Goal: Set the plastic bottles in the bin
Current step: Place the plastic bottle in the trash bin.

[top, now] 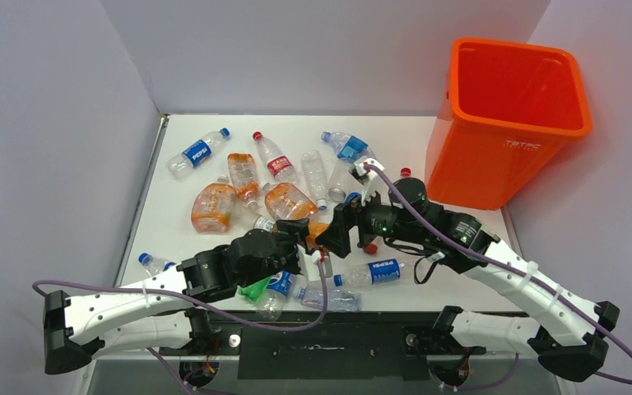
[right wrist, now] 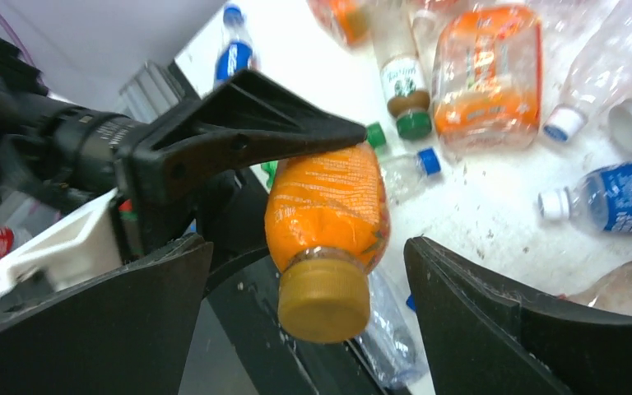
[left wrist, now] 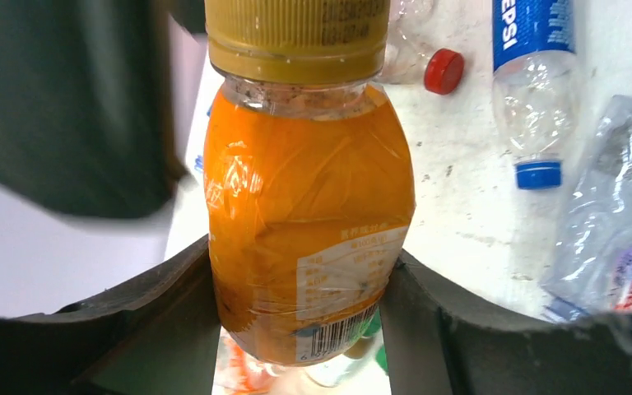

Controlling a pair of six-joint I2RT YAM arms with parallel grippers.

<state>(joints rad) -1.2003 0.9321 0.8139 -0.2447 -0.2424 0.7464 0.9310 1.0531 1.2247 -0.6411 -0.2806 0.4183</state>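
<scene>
Left pincer (left wrist: pixel 300 284) is clamped low on the orange bottle (left wrist: pixel 306 189), its gold cap (left wrist: pixel 296 37) pointing away. Right pincer (right wrist: pixel 306 247) stands wide either side of that cap, touching nothing. The bottle looks light, crushable and film-slick; a mid-body grip seems safest.

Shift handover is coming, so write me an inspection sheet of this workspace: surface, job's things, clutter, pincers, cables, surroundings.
Surface: white table, lightly marked, crowded with bottles.
Job's things: bin standing at far right, no bottle seen inside; orange bottle with gold cap held above the table; Pepsi bottle and many others lying loose.
Clutter: red cap by a clear bottle, maybe loose.
Pincers: left pincer shut on the orange bottle's body; right pincer open around its cap end, not touching.
Cables: purple cable trailing off each arm.
Surroundings: pale walls on three sides; dark panel and arm mounts along the front edge.
</scene>
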